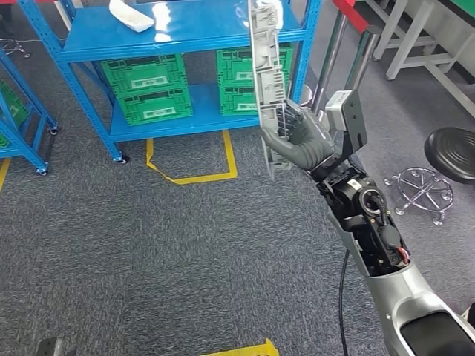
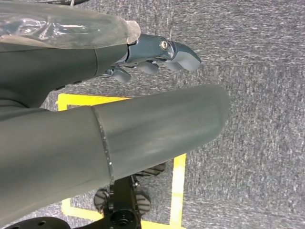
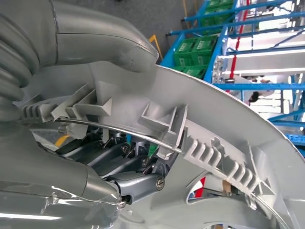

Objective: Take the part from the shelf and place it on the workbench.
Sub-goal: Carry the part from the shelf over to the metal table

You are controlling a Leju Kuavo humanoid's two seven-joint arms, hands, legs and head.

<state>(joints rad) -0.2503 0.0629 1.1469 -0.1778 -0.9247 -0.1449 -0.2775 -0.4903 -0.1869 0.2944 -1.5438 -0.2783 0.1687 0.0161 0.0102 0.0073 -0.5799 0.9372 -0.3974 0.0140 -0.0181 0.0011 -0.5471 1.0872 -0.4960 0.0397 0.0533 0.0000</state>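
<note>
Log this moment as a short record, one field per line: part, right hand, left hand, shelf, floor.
part: grey ribbed plastic panel, upright, off the shelf
right hand: grips the part near its lower end
left hand: holds nothing, fingers apart, above the carpet
shelf: blue, white part on top level, green crates below
floor: grey carpet with yellow tape
</note>
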